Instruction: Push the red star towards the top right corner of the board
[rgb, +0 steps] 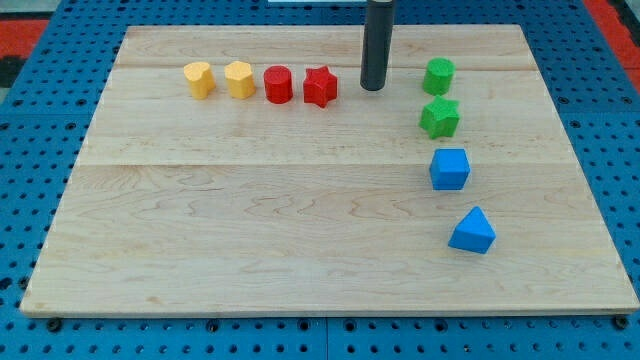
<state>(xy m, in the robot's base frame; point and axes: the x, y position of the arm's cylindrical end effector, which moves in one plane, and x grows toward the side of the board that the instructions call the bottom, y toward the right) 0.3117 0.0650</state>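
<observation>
the red star (319, 87) lies just to the view's left of my tip (373, 88), apart from it; the tip touches nothing, the rod's upper part cut off by the view's top

Wooden table (250, 230), light planks, on blue pegboard (30, 150). Top row from the view's left: yellow heart (199, 80), yellow hexagon (239, 79), red cylinder (278, 85), red star (319, 87). My tip (373, 88) sits just right of the star. Right column, top to bottom: green cylinder (438, 76), green star (439, 118), blue cube (449, 169), blue triangular block (472, 232).
</observation>
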